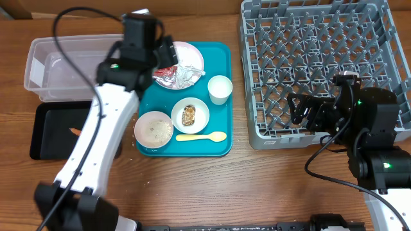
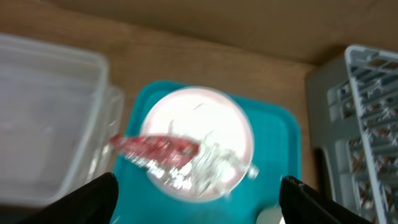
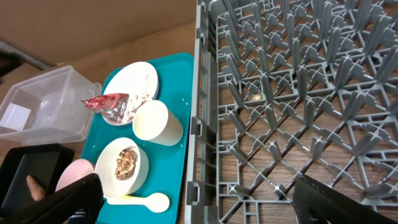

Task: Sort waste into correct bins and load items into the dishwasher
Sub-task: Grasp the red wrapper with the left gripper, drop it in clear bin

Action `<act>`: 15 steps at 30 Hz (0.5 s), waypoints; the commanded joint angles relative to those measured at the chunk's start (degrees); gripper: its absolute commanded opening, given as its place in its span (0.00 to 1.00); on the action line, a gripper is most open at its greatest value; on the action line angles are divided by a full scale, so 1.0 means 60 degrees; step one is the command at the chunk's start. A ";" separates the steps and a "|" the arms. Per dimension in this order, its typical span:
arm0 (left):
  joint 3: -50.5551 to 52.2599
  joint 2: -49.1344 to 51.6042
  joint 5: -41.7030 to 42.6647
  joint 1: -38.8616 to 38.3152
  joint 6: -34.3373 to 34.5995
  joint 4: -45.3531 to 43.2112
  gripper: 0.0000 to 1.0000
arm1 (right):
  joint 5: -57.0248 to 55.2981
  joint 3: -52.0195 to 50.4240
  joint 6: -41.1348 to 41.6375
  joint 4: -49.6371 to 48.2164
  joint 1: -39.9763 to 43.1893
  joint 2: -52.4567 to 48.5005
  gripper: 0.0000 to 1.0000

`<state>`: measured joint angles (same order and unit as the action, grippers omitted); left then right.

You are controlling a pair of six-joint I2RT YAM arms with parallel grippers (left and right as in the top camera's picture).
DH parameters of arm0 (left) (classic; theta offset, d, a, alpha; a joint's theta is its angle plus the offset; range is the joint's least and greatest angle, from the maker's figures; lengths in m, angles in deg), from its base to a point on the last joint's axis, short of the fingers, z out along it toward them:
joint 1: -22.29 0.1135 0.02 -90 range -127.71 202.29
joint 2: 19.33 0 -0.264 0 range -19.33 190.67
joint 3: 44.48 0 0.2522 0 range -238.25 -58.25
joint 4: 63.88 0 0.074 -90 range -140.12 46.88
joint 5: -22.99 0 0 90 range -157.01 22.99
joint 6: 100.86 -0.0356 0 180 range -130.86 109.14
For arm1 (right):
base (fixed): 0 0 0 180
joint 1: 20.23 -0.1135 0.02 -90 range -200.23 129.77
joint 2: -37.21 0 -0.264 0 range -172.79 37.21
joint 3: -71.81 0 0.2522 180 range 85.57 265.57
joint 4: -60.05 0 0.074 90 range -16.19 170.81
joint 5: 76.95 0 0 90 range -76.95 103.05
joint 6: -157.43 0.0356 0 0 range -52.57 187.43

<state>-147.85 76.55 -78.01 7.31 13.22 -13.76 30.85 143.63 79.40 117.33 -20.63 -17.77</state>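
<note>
A pale pink plate (image 1: 192,56) on the teal tray holds the red foil wrapper (image 1: 166,74) and the crumpled silvery wrapper (image 1: 184,77). My left gripper (image 2: 199,199) is open and empty, hovering above the plate (image 2: 205,121) and the wrappers (image 2: 208,163). Below the plate sit a white cup (image 1: 219,88), a small white bowl (image 1: 190,114) with brown food, a pink bowl (image 1: 154,128) with rice and a yellow spoon (image 1: 202,136). My right gripper (image 3: 199,199) is open and empty over the front left corner of the grey dish rack (image 1: 314,64).
The clear tub (image 1: 64,67) stands at the left, with the black tray (image 1: 54,131) in front of it holding an orange-brown sausage (image 1: 76,131). The teal tray (image 1: 221,128) lies between the bins and the rack. Bare wooden table lies in front.
</note>
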 commanded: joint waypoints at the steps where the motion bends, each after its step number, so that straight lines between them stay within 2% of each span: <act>1: -0.0098 0.1290 -0.0678 -0.0197 0.0576 -0.0546 0.87 | 0.0051 0.0273 0.0015 0.0015 0.0025 0.0025 1.00; 4: -0.0106 0.2295 -0.0517 -0.0182 0.0528 -0.1235 0.93 | 0.0055 0.0273 0.0015 0.0069 0.0025 0.0025 1.00; 9: -0.0106 0.3534 0.0583 -0.0171 -0.0448 -0.2382 1.00 | 0.0051 0.0273 0.0015 0.0219 0.0025 0.0025 1.00; 15: -0.0106 0.4481 0.0616 -0.0171 -0.0444 -0.2594 1.00 | 0.0051 0.0273 0.0015 0.0313 0.0025 0.0025 1.00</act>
<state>-148.18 101.57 -75.52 6.15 12.45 -28.97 30.87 143.63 79.42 119.28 -20.63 -17.77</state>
